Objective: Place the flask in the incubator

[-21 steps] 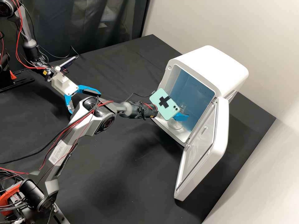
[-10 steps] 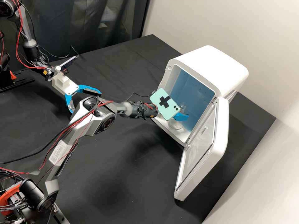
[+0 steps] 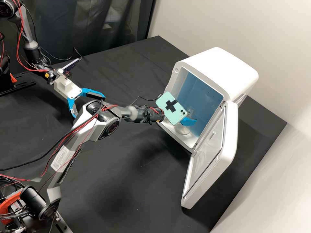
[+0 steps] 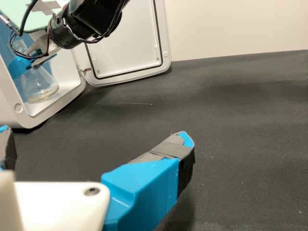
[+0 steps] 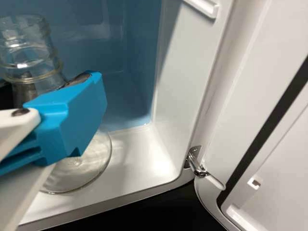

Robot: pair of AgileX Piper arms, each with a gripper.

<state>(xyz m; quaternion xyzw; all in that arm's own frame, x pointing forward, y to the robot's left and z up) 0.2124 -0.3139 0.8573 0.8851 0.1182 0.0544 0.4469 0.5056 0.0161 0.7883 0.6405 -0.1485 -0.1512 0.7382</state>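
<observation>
The clear glass flask [image 3: 183,129] stands with its base on the floor of the white incubator [image 3: 223,69], close to the front edge of the blue-lit chamber. My right gripper [image 3: 188,121] is inside the opening, shut on the flask's neck [image 5: 30,53]; one blue finger [image 5: 72,115] lies against the glass. From the left wrist view the flask [image 4: 38,84] stands upright with the blue fingers at its neck. My left gripper [image 3: 88,104] hovers open and empty over the bench, back left of the incubator.
The incubator door [image 3: 210,155] hangs wide open toward the front, hinged beside the flask [image 5: 199,166]. A teal phone [image 3: 171,108] rides on the right wrist. Cables and arm bases crowd the left edge. Black bench [image 3: 136,181] lies in front.
</observation>
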